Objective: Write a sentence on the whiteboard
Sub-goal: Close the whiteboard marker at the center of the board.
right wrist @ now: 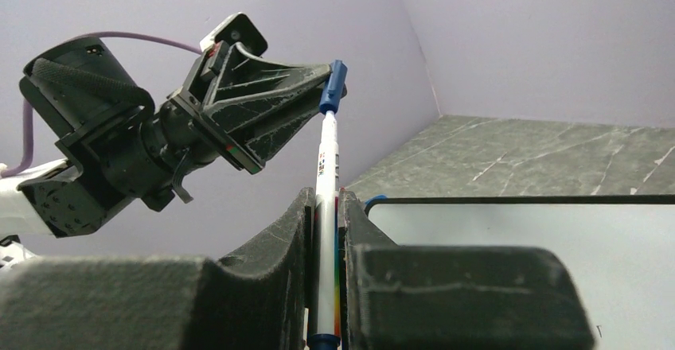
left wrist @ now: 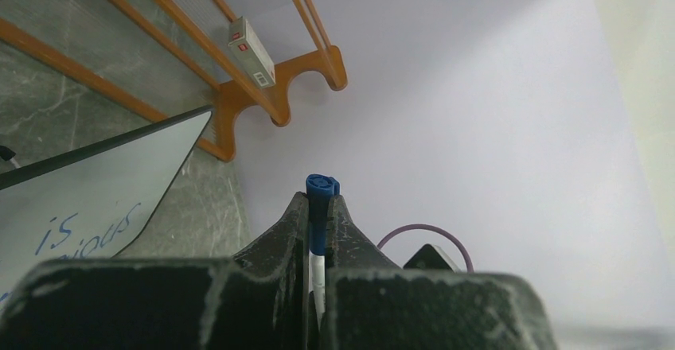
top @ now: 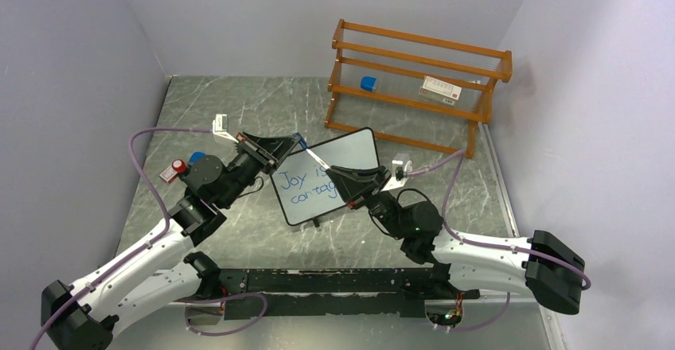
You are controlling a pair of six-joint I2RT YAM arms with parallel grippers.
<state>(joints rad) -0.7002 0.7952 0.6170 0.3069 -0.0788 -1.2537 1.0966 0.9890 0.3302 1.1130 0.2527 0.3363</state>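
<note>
The whiteboard (top: 356,149) stands tilted at the middle of the table, and blue words of the sentence (top: 306,187) show on it. Above its left part a white marker (top: 317,157) with a blue cap (top: 299,138) is held between both arms. My left gripper (top: 291,143) is shut on the cap (left wrist: 321,195). My right gripper (top: 334,173) is shut on the white barrel (right wrist: 325,207). From the right wrist, the cap (right wrist: 333,87) sits on the barrel's far end, pinched by the left fingers (right wrist: 290,95). My right gripper hides part of the sentence.
An orange wooden rack (top: 418,87) stands at the back right, holding a blue item (top: 368,83) and a white box (top: 442,87). A red-capped item (top: 177,167) and a blue one (top: 197,157) lie left of the left arm. Walls close in on three sides.
</note>
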